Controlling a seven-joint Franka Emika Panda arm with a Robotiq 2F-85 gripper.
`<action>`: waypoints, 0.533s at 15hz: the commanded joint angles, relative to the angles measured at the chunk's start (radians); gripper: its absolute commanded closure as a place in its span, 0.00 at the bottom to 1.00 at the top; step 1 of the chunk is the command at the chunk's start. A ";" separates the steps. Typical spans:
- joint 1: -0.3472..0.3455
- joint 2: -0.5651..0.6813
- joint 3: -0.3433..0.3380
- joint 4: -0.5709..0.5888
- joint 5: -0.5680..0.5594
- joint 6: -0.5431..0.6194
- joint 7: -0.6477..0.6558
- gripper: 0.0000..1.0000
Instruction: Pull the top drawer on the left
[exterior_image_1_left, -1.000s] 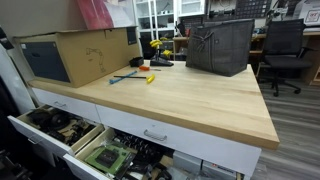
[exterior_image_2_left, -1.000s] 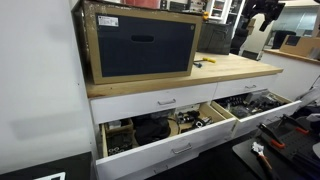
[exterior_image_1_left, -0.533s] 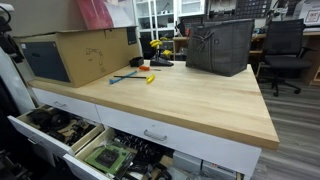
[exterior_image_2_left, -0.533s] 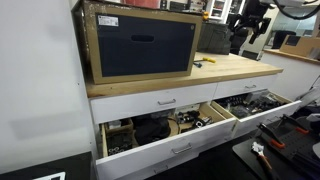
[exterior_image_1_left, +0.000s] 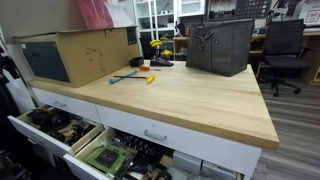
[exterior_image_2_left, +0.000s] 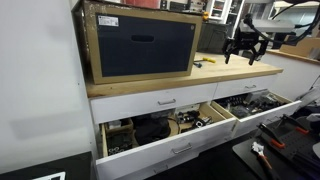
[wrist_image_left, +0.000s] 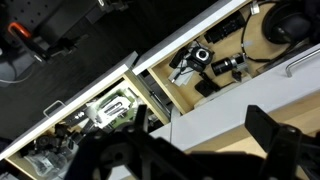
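Note:
The top drawer (exterior_image_1_left: 60, 103) is the narrow white front with a small silver bar handle at the bench's left end. It also shows in an exterior view (exterior_image_2_left: 250, 89) and in the wrist view (wrist_image_left: 240, 95). It is closed, so its inside is hidden. My gripper (exterior_image_2_left: 244, 50) hangs in front of the bench, over the open drawers, well above the drawer front and apart from it. In the wrist view my gripper (wrist_image_left: 200, 118) has its two dark fingers spread wide with nothing between them.
The wider white drawer front (exterior_image_1_left: 155, 134) adjoins it. Below, deeper drawers stand open: dark tools (exterior_image_1_left: 50, 125) and green circuit boards (exterior_image_1_left: 110, 157). On the benchtop are a cardboard box (exterior_image_1_left: 75, 52), a grey bag (exterior_image_1_left: 220, 45) and small tools (exterior_image_1_left: 135, 75).
My gripper has come down from the top of an exterior view to in front of the bench, still higher than the benchtop. The drawers have not moved.

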 joint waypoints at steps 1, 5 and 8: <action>0.021 0.094 0.008 0.018 -0.043 0.019 0.154 0.00; 0.023 0.209 0.004 0.035 -0.130 0.045 0.352 0.00; 0.041 0.291 -0.004 0.040 -0.241 0.114 0.491 0.00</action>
